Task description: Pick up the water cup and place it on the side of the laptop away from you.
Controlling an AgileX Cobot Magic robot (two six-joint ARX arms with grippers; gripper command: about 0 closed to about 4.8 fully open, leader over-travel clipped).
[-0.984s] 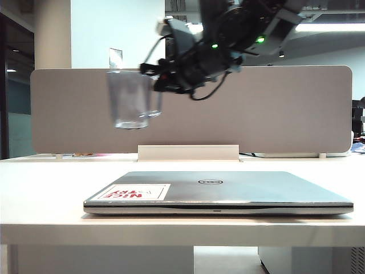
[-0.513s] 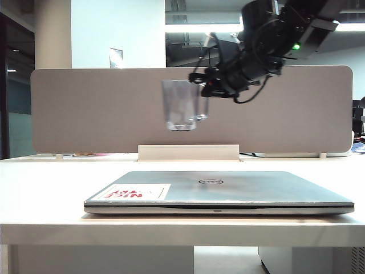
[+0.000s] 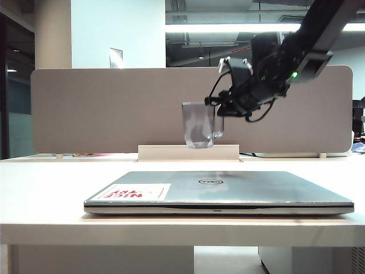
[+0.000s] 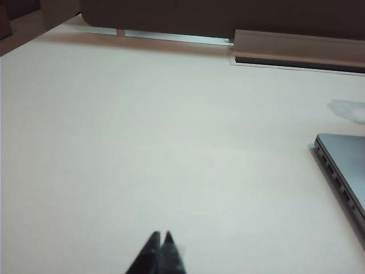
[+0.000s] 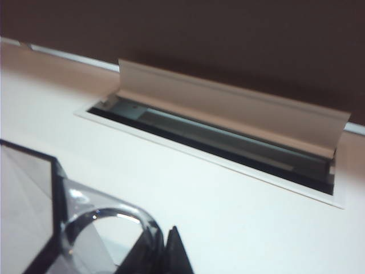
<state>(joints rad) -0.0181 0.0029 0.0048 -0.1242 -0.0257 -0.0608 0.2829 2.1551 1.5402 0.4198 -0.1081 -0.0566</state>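
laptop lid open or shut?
Shut. The laptop lies flat on the table, lid down with the Dell logo and sticker facing up; no screen or keyboard visible.

Black arm [image 3: 319, 28], looped cables, green indicator lights.

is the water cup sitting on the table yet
No, in the exterior view the water cup hangs in the air in the right gripper, above and behind the closed laptop.

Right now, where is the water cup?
In the exterior view the water cup hangs in the air right of centre, held by the right gripper, above the far edge of the closed laptop and before the grey partition.
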